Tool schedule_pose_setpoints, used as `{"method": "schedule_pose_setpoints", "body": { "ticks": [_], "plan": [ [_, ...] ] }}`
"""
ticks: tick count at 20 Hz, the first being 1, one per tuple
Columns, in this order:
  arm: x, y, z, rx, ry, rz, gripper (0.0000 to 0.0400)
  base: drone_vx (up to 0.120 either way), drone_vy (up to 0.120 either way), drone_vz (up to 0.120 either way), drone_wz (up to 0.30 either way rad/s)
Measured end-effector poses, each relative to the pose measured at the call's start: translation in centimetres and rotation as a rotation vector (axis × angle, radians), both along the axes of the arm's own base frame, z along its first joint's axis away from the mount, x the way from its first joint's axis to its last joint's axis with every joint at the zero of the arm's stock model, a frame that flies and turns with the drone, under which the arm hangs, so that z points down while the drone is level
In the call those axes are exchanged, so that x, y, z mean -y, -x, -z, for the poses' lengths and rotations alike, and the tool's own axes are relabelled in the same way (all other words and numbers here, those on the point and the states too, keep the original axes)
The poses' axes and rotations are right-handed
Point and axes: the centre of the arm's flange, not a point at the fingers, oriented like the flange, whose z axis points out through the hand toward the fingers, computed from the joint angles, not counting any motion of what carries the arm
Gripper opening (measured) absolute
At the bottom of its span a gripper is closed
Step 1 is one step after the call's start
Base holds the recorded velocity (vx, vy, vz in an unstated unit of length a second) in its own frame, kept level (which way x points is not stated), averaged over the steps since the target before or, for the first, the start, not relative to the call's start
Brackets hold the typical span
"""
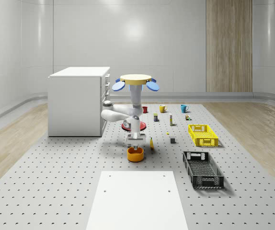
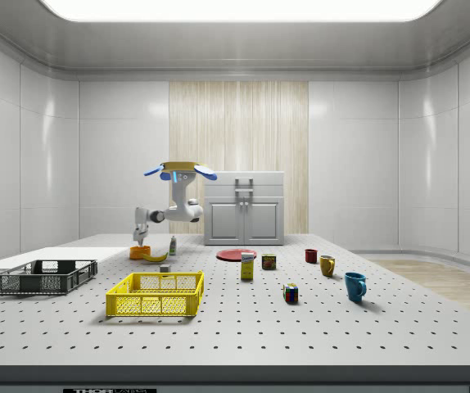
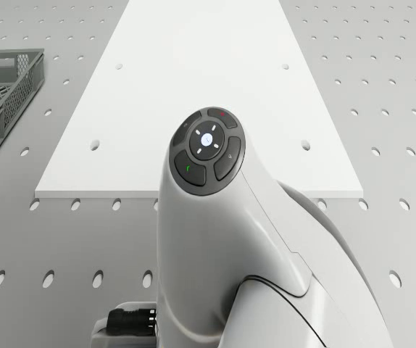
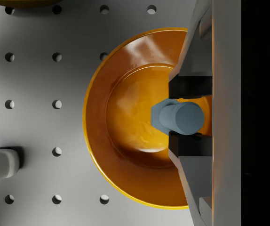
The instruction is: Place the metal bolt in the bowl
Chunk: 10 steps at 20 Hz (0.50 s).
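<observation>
Wrist view: the orange bowl (image 4: 125, 117) lies directly beneath the metal bolt (image 4: 177, 117), which the jaws clamp from two sides, so a release should drop it inside. In the whole-scene view the drone (image 1: 135, 82) hovers beside the white cabinet (image 1: 77, 100), arm reaching down, gripper (image 1: 135, 142) just above the bowl near the worktop (image 1: 56, 172) middle.

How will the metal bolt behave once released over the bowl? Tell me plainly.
The metal bolt, clamped between the jaws above the orange bowl, looks rigid and probably dense, so it should drop straight. Its rounded shank may roll, but the bowl's curved wall likely contains it.
</observation>
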Motion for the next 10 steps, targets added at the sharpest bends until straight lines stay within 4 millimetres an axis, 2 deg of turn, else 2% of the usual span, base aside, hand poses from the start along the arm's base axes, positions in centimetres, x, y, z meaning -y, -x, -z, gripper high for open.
{"method": "schedule_pose_setpoints", "body": {
  "ticks": [10],
  "plan": [
    [0.0,0.0,-4.2,0.000,0.000,0.000,0.0100,0.000,0.000,0.000,0.000]
  ]
}}
